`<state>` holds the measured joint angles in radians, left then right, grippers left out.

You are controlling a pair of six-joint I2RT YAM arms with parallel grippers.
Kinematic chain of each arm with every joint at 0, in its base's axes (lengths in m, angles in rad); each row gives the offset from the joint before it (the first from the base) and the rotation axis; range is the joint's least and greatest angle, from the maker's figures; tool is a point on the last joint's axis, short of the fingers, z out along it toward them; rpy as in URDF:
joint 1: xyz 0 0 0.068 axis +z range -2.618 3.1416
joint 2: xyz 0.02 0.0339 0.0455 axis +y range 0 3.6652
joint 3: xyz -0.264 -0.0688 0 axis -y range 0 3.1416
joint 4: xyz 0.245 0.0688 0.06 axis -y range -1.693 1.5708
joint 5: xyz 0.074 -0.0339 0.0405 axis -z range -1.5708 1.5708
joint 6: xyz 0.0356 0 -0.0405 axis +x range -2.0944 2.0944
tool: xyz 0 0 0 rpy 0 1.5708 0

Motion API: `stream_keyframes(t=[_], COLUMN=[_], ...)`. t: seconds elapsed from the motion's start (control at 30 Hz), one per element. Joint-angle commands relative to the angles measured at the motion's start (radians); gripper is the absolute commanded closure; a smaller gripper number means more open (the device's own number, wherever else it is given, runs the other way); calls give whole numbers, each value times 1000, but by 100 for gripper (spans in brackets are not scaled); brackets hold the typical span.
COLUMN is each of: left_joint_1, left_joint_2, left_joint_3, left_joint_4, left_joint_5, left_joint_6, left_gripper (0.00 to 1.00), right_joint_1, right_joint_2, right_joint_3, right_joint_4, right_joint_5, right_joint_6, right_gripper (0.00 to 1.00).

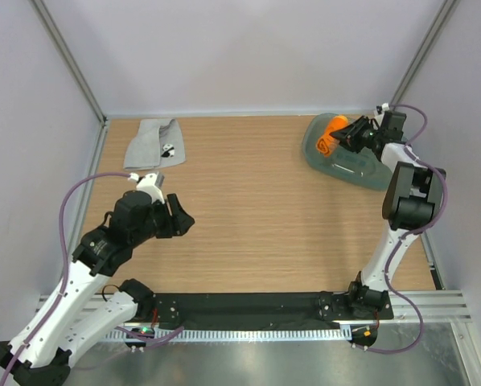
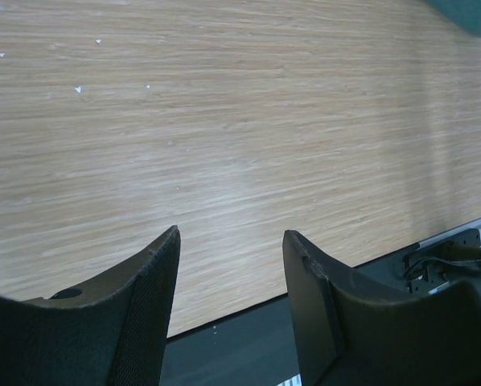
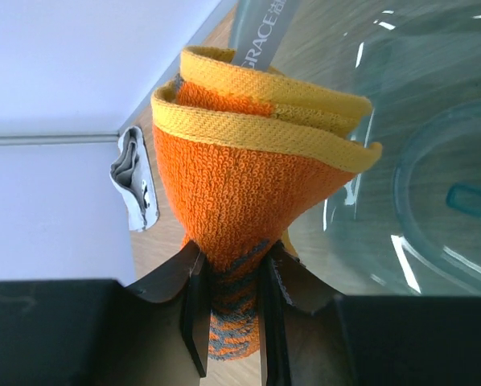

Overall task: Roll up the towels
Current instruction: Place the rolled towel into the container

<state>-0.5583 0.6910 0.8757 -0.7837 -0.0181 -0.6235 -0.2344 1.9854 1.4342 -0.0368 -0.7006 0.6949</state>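
My orange towel [image 3: 248, 201], yellow-edged with a grey pattern, is rolled into a fat bundle and pinched at one end in my right claw [image 3: 232, 277], at the tabletop [image 1: 248, 201] far right. The grey towel [image 1: 152, 143] lies loosely folded in the far left corner.

Two white-and-black arms [image 1: 73, 280] with looping purple cables [image 1: 63, 213], black wedge-shaped fingers [image 2: 136, 314], black base rail [image 1: 248, 307]

White-and-black left arm [image 1: 104, 245] folded low at the near left, left hand [image 1: 178, 219] angled rightward, dark fingers [image 2: 144, 297] parted, right arm [image 1: 409, 197] reared up, reaching far right, right hand [image 3: 232, 261] pinching the bright orange terry towel [image 3: 248, 185].
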Motion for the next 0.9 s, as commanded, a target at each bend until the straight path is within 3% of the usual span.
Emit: stream_keyframes(t=[0.0,0.3,0.47,0.6,0.87], left_joint_1=[-3,-3,-3,-2,-3], left_joint_2=[-2,-2,-2,-4,-2], left_joint_3=[-7,-11,-9,-10,-9], left_joint_4=[4,9,8,9,6], left_joint_5=[-3,4,3,0,-2], left_joint_6=[27,31,33,31,33], left_gripper=[45,45,46,46,46], right_joint_1=[-3,-3,-3,-2,0], right_joint_2=[62,286,352,395,449], right_joint_3=[72,229,302,348,380], right_joint_4=[219,128,-137,-251,-337], right_joint_5=[-146,-185,-74,-13,66], right_joint_6=[103,35,-135,-189,-186], right_gripper=[94,94,92,92,89])
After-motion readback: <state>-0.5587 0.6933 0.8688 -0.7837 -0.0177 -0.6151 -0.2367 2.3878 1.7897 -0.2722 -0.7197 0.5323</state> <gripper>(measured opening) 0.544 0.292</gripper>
